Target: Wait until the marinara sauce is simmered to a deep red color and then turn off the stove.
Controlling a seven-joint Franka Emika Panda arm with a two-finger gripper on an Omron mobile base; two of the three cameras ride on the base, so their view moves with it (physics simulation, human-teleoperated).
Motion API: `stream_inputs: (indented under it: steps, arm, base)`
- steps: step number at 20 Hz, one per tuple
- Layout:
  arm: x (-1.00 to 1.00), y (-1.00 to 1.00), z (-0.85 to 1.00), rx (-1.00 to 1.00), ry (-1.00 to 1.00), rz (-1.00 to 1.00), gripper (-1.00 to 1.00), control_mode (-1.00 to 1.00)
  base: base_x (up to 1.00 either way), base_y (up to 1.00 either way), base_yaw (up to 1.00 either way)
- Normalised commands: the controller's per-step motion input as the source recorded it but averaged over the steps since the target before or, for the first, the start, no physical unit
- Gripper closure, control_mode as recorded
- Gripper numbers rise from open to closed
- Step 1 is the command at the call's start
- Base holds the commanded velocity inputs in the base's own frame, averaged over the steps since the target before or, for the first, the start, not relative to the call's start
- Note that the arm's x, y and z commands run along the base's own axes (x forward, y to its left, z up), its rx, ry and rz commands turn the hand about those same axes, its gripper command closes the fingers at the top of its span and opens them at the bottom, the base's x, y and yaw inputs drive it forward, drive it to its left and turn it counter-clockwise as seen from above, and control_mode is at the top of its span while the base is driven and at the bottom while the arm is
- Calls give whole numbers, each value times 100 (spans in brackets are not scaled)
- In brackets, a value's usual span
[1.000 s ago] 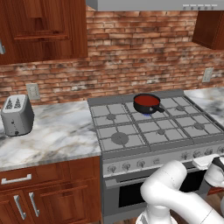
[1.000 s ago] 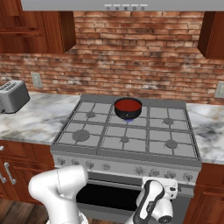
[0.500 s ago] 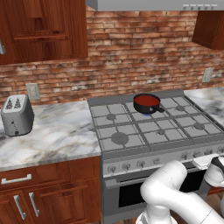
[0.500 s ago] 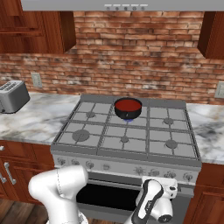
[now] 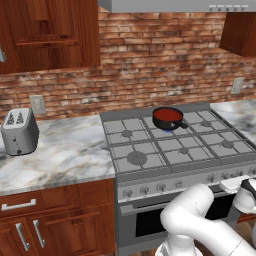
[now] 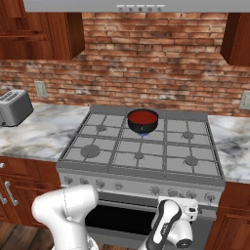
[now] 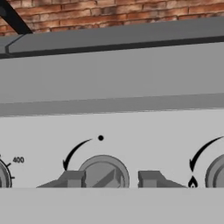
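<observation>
I am looking over the stove (image 5: pixel 175 150), the wide grey range set into a marble counter (image 5: pixel 65 155) under a red brick wall (image 6: pixel 146 63), with dark wooden cabinets (image 5: pixel 45 35) hung above and more of them below the counter. From my left base view the silver toaster (image 5: pixel 19 131) stands at nine o'clock on the counter, well apart from the burners. The small black pan (image 6: pixel 143 120) sits on the rear middle burner, toward twelve o'clock in my right base view, and the marinara sauce (image 6: pixel 143 117) fills it as a smooth red disc; a blue flame shows just beneath the pan. Nothing stands between the pan and the front edge except bare grates. The white arm folds low in front of the oven door, its hand down at the control panel near five o'clock in my right base view. Through the hand camera the gripper (image 7: pixel 111 179) faces a round knob (image 7: pixel 103 174), one finger (image 7: pixel 72 178) on each side, partly open around it; I cannot tell whether the pads touch it. A second knob (image 7: pixel 217 173) sits at three o'clock with a small flame symbol beside it, and at nine o'clock a dial edge reads "400".
</observation>
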Motion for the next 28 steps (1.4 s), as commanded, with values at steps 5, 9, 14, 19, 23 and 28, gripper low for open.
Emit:
stream_inputs:
  steps: [5, 9, 14, 19, 23, 28]
  arm:
    - [0, 0, 0, 0, 0, 0, 100, -100]
    - [0, 0, -4, 0, 0, 0, 100, -100]
    - [0, 0, -7, 0, 0, 0, 100, -100]
    - [0, 0, -2, 0, 0, 0, 100, -100]
    - [0, 0, 0, 0, 0, 0, 100, -100]
    - [0, 0, 0, 0, 0, 0, 100, -100]
  base:
    - [0, 0, 0]
    - [0, 0, 0]
    - [0, 0, 0]
    - [0, 0, 0]
    - [0, 0, 0]
    - [0, 0, 0]
